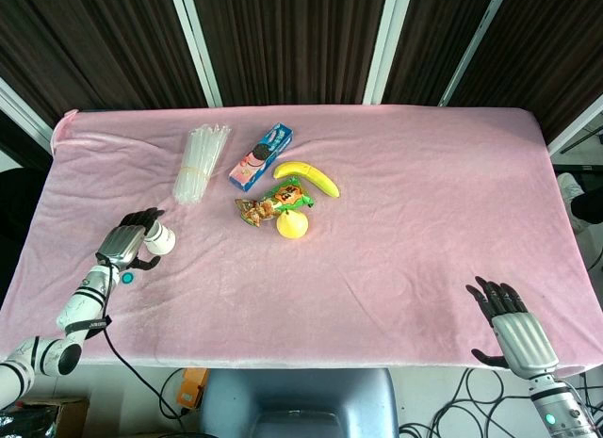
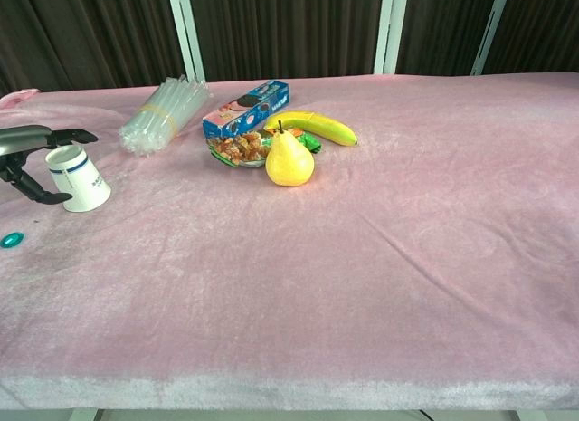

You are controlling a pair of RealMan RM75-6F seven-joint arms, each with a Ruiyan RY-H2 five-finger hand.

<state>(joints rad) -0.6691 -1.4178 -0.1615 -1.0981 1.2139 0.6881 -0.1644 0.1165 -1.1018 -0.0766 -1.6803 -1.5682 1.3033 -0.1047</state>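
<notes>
A: Where is the left hand (image 1: 132,242)?

B: At the left side of the pink tabletop (image 1: 415,221), its fingers around a white paper cup (image 2: 78,177) that sits tilted on the cloth. It is open around the cup, not gripping it.

A: And the right hand (image 1: 513,330)?

B: Near the front right edge, fingers spread, holding nothing, well apart from everything else.

A: What else is there?

B: A bundle of clear tubes (image 1: 200,161), a blue biscuit box (image 1: 261,156), a banana (image 1: 307,177), a snack packet (image 1: 271,203) and a yellow pear (image 2: 289,160) cluster at the middle back. A small teal object (image 2: 10,240) lies just beside the cup.
</notes>
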